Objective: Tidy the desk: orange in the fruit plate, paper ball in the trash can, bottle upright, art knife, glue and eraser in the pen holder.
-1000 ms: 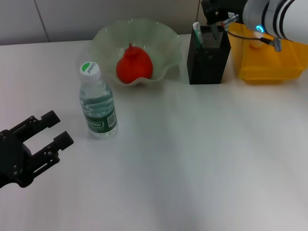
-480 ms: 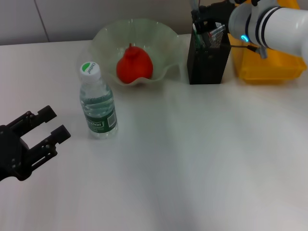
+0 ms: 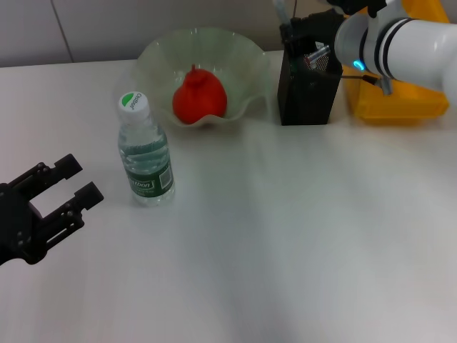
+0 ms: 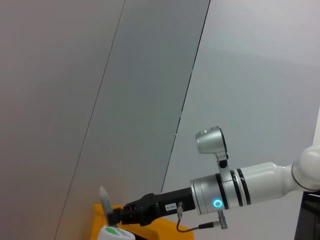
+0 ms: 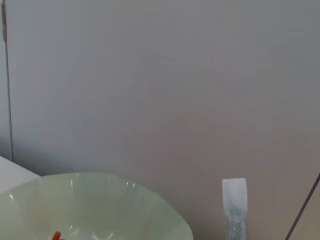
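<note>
The orange lies in the pale green fruit plate at the back. To the plate's front left the bottle stands upright, cap on. The black mesh pen holder stands right of the plate, with the yellow trash can beyond it. My right gripper hangs over the pen holder's back left corner, shut on a thin pale stick that points up; I cannot tell whether it is the art knife or the glue. My left gripper is open and empty, well above the table at the left. Paper ball and eraser are out of view.
The white tabletop stretches from the bottle to the front edge. A grey wall stands right behind the fruit plate and the pen holder. My right arm reaches over the trash can.
My right gripper has moved left from behind the pen holder to its back left corner, with the pale stick now above the rim. The left gripper has shifted slightly left.
</note>
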You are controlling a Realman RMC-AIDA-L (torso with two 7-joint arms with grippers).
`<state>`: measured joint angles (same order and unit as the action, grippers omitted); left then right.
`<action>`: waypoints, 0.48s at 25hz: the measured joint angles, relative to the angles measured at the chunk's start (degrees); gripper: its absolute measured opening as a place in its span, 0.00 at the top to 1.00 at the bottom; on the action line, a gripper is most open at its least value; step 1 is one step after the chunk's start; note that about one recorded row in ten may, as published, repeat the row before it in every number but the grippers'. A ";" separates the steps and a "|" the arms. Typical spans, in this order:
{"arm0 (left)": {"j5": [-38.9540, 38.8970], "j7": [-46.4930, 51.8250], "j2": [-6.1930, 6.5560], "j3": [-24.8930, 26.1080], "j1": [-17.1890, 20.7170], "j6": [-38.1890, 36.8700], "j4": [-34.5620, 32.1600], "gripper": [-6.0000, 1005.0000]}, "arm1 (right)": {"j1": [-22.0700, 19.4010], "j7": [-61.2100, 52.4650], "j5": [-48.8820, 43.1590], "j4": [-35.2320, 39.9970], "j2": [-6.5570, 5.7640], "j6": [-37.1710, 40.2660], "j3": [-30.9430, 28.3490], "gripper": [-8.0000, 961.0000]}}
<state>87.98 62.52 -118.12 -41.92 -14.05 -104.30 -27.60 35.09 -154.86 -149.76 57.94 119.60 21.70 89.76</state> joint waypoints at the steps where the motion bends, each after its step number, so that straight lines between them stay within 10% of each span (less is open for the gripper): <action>1: 0.00 0.03 0.00 0.00 -0.01 0.00 0.00 0.37 | -0.07 -0.05 0.00 -0.01 0.00 0.23 0.00 0.81; 12: 0.00 0.26 0.00 0.00 -0.17 -0.01 0.00 0.37 | -0.27 -0.14 0.00 0.33 -0.09 2.97 -0.55 0.80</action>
<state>87.98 62.79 -118.13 -41.92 -14.22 -104.31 -27.60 34.83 -155.00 -149.76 58.27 119.51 24.67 89.21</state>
